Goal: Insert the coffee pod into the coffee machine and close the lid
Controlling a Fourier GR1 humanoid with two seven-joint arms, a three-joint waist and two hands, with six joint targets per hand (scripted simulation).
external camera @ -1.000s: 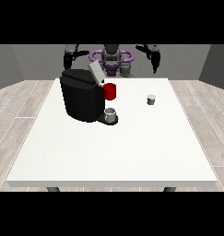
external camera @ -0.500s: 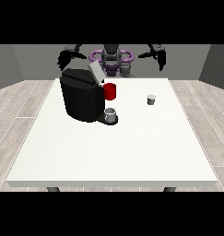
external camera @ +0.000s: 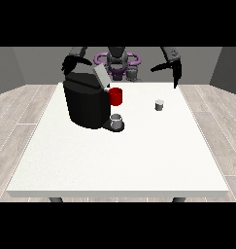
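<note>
The black coffee machine (external camera: 85, 103) stands on the left part of the white table (external camera: 119, 160), with its grey lid (external camera: 100, 76) tilted up and open. It has a red part (external camera: 116, 96) at the front and a small grey cup (external camera: 117, 121) under it. The coffee pod (external camera: 160, 104), a small grey cylinder, stands alone on the table to the machine's right. Above and behind the pod, to its right, the hand at the view's right (external camera: 176, 74) hangs in the air with fingers pointing down, holding nothing. The hand at the view's left (external camera: 68, 65) is raised just behind the machine's top.
The robot's torso (external camera: 117, 62) with purple rings is behind the table's far edge. Wooden floor surrounds the table on both sides.
The hand at the view's right has swung outward to the right and a little lower, to a spot above and beyond the pod. The hand at the view's left has barely shifted.
</note>
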